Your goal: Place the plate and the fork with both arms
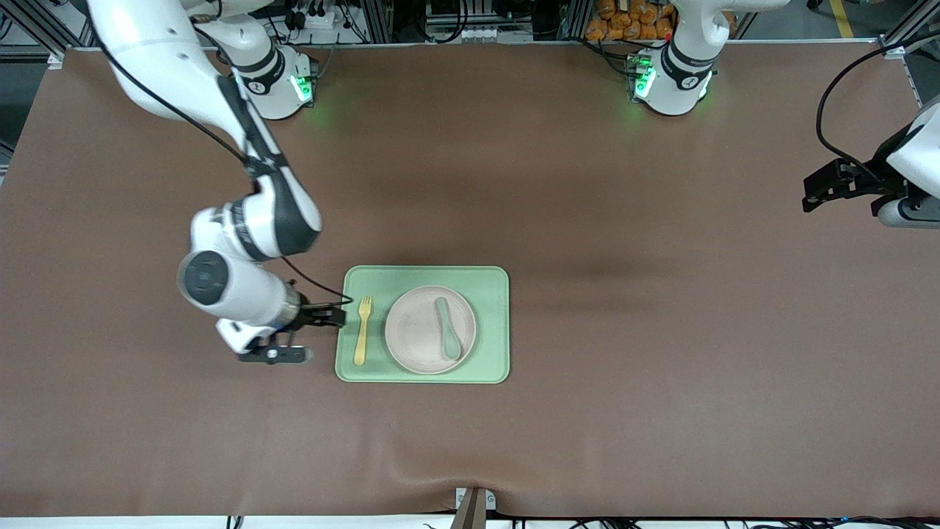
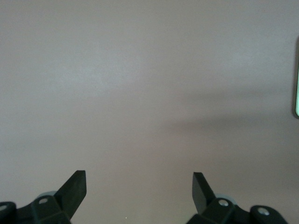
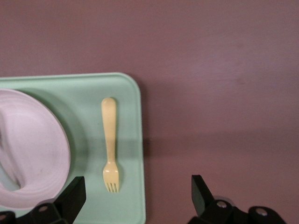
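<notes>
The fork (image 1: 363,330) on the tray (image 1: 493,323) looks light, stiff and slippery; grasp mid-handle. Right gripper (image 1: 323,316) beside it and left gripper (image 2: 139,186), waiting over bare worktop (image 1: 661,367), are both released.

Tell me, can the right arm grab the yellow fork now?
Probably yes. The right gripper is open beside the tray, right by the fork, which lies uncovered next to the plate.

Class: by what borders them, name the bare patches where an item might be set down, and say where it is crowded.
Bare: brown table from green tray toward left tool; also nearer the camera. Crowded: tray holds fork, plate bearing spoon; right tool open beside it.
</notes>
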Tool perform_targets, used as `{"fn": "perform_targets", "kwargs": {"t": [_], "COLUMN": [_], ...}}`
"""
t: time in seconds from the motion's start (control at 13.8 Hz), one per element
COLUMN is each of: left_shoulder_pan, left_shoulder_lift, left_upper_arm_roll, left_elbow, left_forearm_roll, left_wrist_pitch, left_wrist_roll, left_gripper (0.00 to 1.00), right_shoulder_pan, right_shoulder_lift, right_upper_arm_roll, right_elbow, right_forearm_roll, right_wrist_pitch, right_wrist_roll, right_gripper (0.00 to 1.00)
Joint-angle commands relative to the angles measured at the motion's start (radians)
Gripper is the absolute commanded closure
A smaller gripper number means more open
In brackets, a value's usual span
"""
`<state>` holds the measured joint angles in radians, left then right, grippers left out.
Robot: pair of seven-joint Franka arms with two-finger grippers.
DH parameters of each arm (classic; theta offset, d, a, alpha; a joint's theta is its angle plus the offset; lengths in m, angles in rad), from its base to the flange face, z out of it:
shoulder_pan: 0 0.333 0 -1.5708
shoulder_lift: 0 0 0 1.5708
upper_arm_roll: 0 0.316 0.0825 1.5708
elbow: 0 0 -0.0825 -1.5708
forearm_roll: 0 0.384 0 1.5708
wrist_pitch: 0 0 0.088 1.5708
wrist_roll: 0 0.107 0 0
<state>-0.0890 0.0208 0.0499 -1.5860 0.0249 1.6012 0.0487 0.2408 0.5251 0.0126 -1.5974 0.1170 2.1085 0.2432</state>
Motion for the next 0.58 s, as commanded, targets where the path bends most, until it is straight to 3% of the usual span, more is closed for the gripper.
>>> {"fn": "perform_targets", "kwargs": {"t": [0.0, 0.36, 0.51], "left_shoulder_pan": [-0.005, -0.005, -0.005], "left_shoulder_lift": [0.001, 0.001, 0.001], "left_upper_arm_roll": [-0.001, -0.001, -0.001], "left_elbow": [0.004, 0.006, 0.006], "left_forearm_roll": [0.007, 0.007, -0.003], "left_wrist_pitch": [-0.001, 0.0, 0.002], "left_wrist_roll": [-0.018, -0.021, -0.023], "left_gripper": [0.0, 0.0, 0.0], "right_shoulder_pan": [-0.093, -0.285, -0.298], "right_shoulder_lift": [-0.137, -0.371, -0.425], "right_upper_arm_roll": [0.015, 0.012, -0.031], "right_elbow": [-0.035, -0.033, -0.032], "right_forearm_roll": [0.018, 0.006, -0.002], "right_wrist_pitch": [-0.141, -0.441, -0.552], "right_wrist_roll": [-0.062, -0.264, -0.268], "right_gripper": [0.0, 0.0, 0.0]}}
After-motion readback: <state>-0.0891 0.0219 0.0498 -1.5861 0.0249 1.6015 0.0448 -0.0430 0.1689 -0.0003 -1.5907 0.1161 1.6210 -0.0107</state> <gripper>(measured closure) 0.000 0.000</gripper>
